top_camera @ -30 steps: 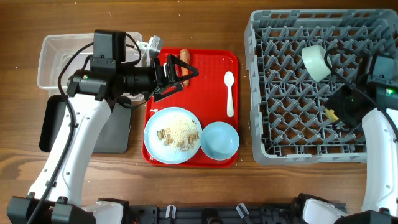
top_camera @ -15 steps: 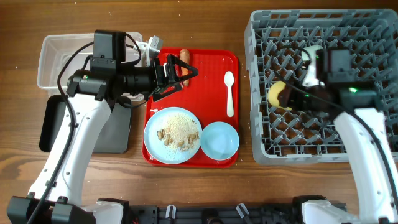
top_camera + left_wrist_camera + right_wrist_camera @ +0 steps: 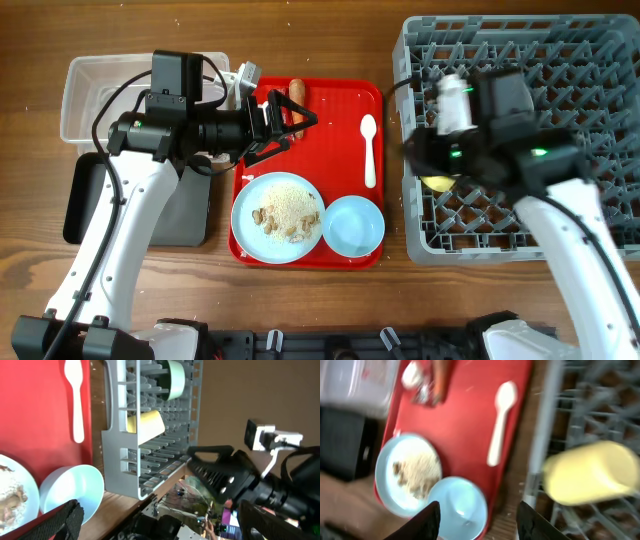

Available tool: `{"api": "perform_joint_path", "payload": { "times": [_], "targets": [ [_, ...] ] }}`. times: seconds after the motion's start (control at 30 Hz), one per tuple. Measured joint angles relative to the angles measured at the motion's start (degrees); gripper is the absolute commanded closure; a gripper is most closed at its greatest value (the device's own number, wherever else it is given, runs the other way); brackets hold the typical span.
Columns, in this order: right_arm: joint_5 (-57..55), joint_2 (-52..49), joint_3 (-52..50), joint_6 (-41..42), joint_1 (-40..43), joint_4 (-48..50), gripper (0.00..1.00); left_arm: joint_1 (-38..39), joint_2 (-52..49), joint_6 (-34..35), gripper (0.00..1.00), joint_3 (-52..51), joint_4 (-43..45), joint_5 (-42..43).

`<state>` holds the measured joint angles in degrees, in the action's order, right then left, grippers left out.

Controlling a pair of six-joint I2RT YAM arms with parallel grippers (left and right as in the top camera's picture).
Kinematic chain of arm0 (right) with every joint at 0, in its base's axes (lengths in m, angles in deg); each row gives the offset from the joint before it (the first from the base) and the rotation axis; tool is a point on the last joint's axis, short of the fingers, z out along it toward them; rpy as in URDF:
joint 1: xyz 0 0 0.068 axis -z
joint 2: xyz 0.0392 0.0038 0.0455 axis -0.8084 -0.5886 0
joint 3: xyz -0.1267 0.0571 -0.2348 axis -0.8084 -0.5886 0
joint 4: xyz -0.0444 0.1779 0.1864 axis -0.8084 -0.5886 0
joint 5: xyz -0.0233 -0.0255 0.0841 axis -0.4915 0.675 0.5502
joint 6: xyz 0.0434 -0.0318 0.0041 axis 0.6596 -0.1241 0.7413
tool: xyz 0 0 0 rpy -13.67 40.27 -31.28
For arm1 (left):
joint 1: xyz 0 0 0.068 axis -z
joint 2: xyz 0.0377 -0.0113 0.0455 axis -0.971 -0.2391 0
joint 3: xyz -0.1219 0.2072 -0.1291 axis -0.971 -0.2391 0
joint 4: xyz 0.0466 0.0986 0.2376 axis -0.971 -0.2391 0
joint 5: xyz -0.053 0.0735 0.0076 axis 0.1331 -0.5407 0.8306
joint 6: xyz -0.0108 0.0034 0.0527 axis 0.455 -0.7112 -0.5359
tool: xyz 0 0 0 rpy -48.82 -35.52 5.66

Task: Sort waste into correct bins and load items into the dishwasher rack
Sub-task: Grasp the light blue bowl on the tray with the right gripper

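My left gripper (image 3: 292,125) is open and empty above the red tray, just beside the orange carrot piece (image 3: 296,92). My right gripper (image 3: 415,152) is open and empty at the left edge of the dishwasher rack (image 3: 600,60). The yellow cup (image 3: 437,183) lies on its side in the rack, also in the right wrist view (image 3: 590,472). The mint green bowl (image 3: 175,379) sits in the rack, hidden by my right arm in the overhead view. The white spoon (image 3: 368,150), the pale blue plate (image 3: 278,217) with beige scraps, and the light blue bowl (image 3: 353,225) lie on the tray.
The flat red tray (image 3: 340,100) lies between the bins and the rack. The clear tub (image 3: 95,95) stands at the far left, with the black tray (image 3: 85,200) in front of it, partly under my left arm. A white crumpled bit (image 3: 412,374) lies by the carrot.
My right arm swung left across the rack, carrying the yellow cup. The cup now lies in the rack's left part, out of the gripper. My left arm has not moved.
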<state>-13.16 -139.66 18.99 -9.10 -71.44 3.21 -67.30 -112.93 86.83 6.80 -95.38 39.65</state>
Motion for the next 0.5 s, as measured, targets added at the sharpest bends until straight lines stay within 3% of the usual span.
{"api": "perform_joint_path", "payload": {
  "times": [0.1,0.17,0.3,0.43,0.5],
  "targets": [
    [-0.46,-7.52,-3.48,-1.64,-7.78,2.49,0.45,-0.74,0.42,-0.15,0.00,0.00,-2.25,-4.39],
    [-3.52,-15.26,-4.74,-1.33,-11.67,3.78,0.52,-2.29,3.48,0.11,0.00,0.00,-6.21,-12.79],
    [-7.13,-25.97,-5.09,-0.72,-12.63,6.78,0.59,-6.36,15.08,0.76,0.00,0.00,-10.25,-28.48],
    [-7.43,-28.57,-5.31,-1.57,-12.63,8.37,0.64,-8.52,22.99,0.79,0.00,0.00,-12.00,-37.27],
    [-7.43,-28.57,-5.31,-1.99,-12.63,9.01,0.75,-8.52,23.87,0.76,0.00,0.00,-12.02,-39.04]
  ]
}}
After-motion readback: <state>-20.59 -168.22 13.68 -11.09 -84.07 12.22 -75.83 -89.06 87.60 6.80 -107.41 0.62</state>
